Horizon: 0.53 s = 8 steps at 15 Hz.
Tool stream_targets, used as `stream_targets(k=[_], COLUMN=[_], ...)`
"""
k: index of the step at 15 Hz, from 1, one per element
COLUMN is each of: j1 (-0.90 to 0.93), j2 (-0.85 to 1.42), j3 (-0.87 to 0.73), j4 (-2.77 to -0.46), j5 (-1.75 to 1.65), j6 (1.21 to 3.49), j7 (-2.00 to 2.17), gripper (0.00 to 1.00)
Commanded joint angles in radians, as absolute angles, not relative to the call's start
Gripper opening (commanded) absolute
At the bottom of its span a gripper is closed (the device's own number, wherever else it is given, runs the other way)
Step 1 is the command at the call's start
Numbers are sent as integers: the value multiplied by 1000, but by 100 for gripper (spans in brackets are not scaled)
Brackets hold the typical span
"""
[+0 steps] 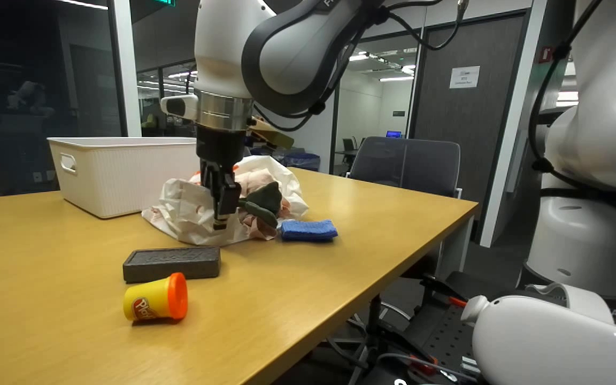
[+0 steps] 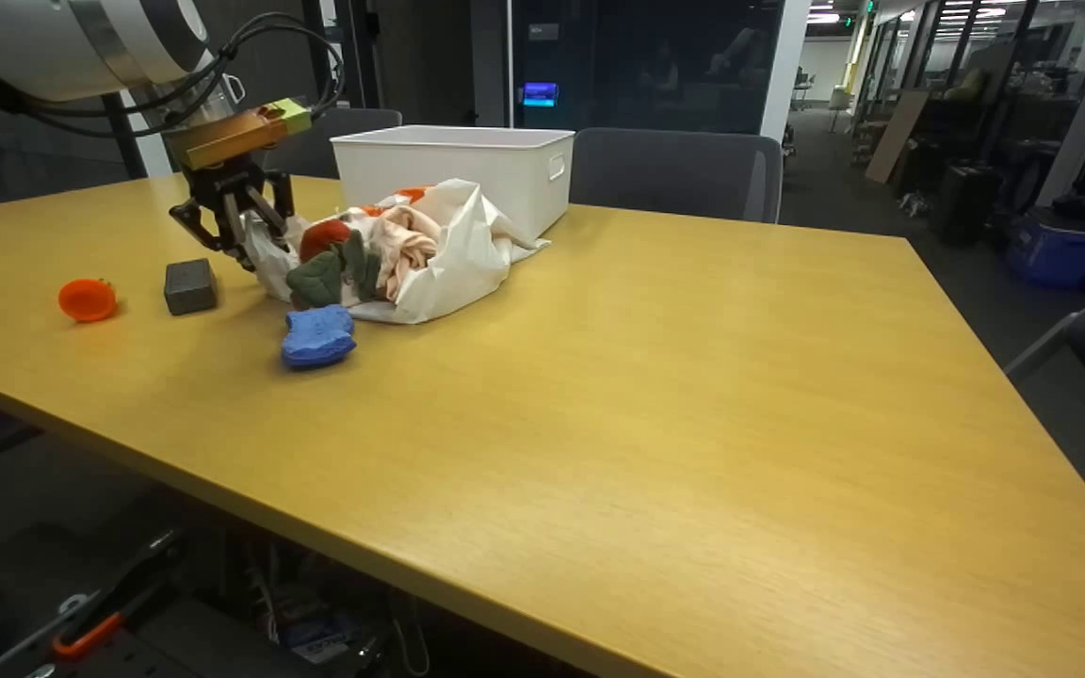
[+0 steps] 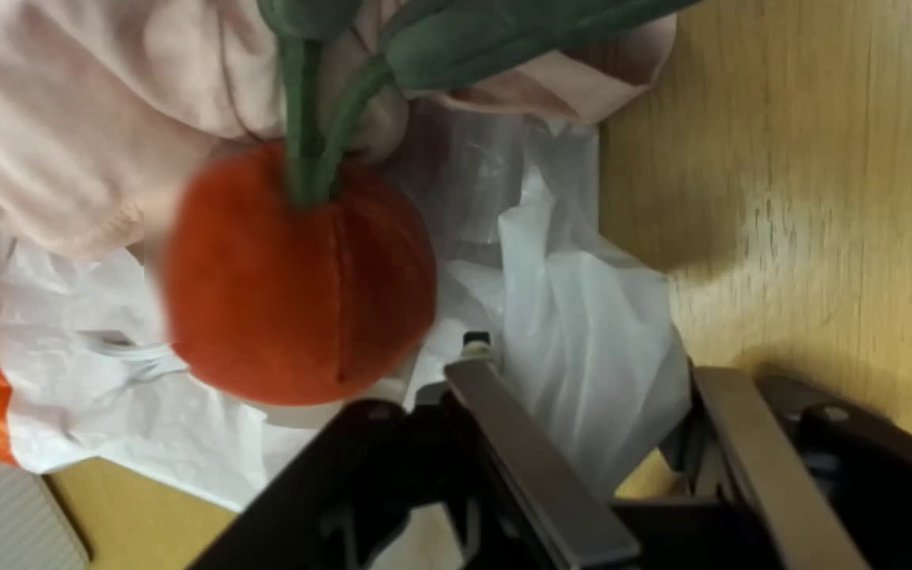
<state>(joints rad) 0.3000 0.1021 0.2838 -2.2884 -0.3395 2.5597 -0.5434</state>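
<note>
Plastic bag point(image 2: 456, 259), probably light and limp, is being straddled at its graspable fold point(image 3: 583, 324), wrist view's lower right, by spread gripper point(image 3: 592, 370).

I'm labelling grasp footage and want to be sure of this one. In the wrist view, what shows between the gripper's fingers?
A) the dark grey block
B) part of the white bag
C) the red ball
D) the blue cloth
B: a fold of the white bag shows between the fingers of the gripper, while the red ball sits outside them.
</note>
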Motion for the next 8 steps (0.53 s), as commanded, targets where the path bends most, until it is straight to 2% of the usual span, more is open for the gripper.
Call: stream_targets(k=[1, 4, 6, 8], j1=[300, 304, 305, 307], j2=[78, 57, 42, 22], j3=[287, 289, 290, 292], j4=[-2286, -2284, -2284, -2284], j5=[-387, -412, -425, -445], j6=[2551, 2533, 2528, 2523], j7=[-495, -468, -450, -425], gripper=[18, 5, 3, 7])
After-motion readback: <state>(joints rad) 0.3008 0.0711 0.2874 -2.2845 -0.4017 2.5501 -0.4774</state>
